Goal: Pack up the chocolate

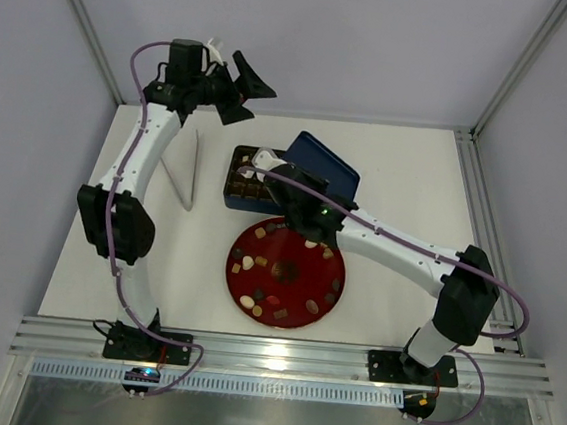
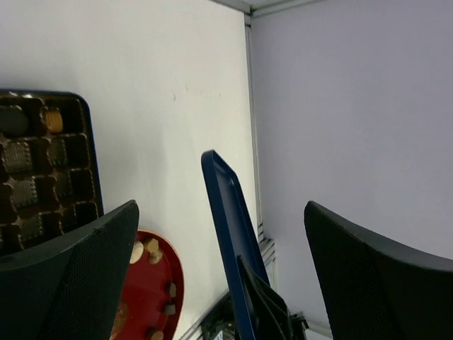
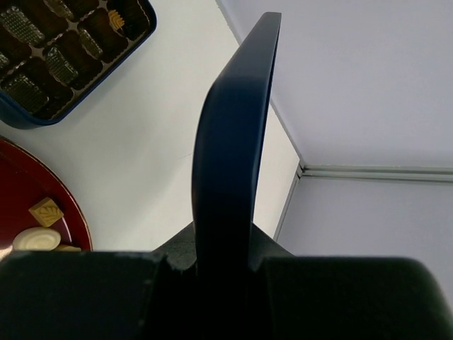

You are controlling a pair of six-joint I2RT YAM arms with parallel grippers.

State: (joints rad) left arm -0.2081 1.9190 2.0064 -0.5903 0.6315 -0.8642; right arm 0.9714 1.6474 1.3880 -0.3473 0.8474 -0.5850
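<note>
Mainly the risk sits with the lid. The white table [image 1: 407,184] carries a red plate [image 1: 310,273] near the arm bases, with the dark blue box [image 1: 249,207] just behind it; touching or merely close, cannot tell. The right gripper [image 3: 223,244] is clamped on one edge of the blue lid [image 1: 326,164], which is tilted up over the box's far-right side. That is a thin grip on a broad flat thing, so it will likely pivot or slip in the pads if swung fast. A drop could hit the open box or the plate and scatter pieces. Closing now looks premature: most of the chocolate [image 3: 46,211] lies loose around the plate, with only a few pieces visible in the box's grid. The dark cells are hard to read as full or empty. The right forearm crosses above the plate's far edge, so a low move could sweep pieces off. The left gripper [image 1: 243,90] is raised at the far left, fingers spread, nothing between them. If it reaches in while the lid hangs there, the arms could clash. Small round pieces may also roll or get squashed when pinched.
</note>
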